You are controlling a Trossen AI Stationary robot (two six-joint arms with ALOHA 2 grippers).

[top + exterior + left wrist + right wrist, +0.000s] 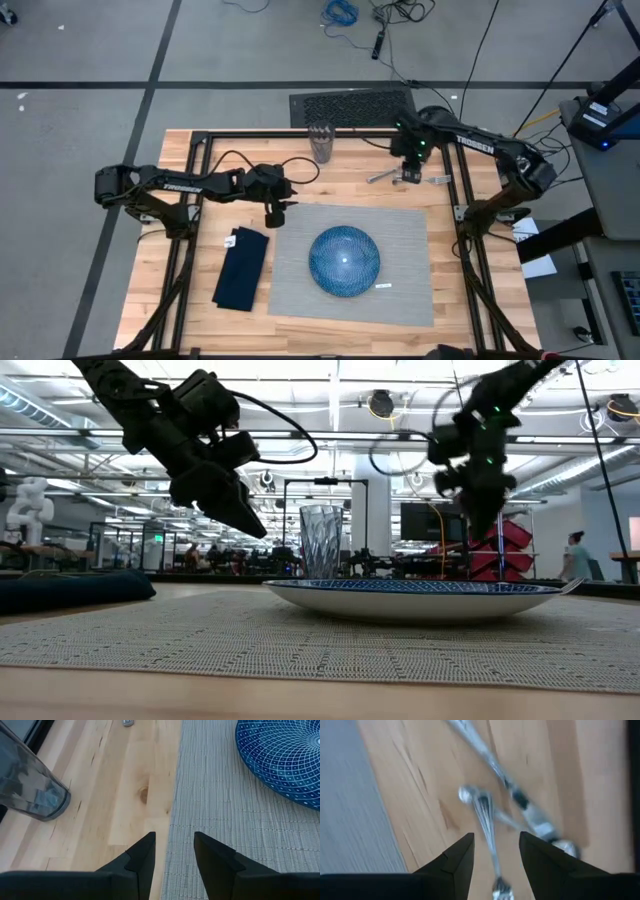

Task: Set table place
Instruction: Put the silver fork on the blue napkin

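Cutlery under right gripper shows clearly only wrist-side.

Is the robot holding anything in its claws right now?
No. The left gripper is open over the placemat edge; the right gripper is open above the silverware.

Robotics lab in a large open industrial hall.

A butcher-block worktop in a black metal frame stands on grey concrete floor marked with dark tape lines, loose cables lying behind it. Beyond are exposed ceiling ducts and strip lights, a white robot arm, red bins and a person.
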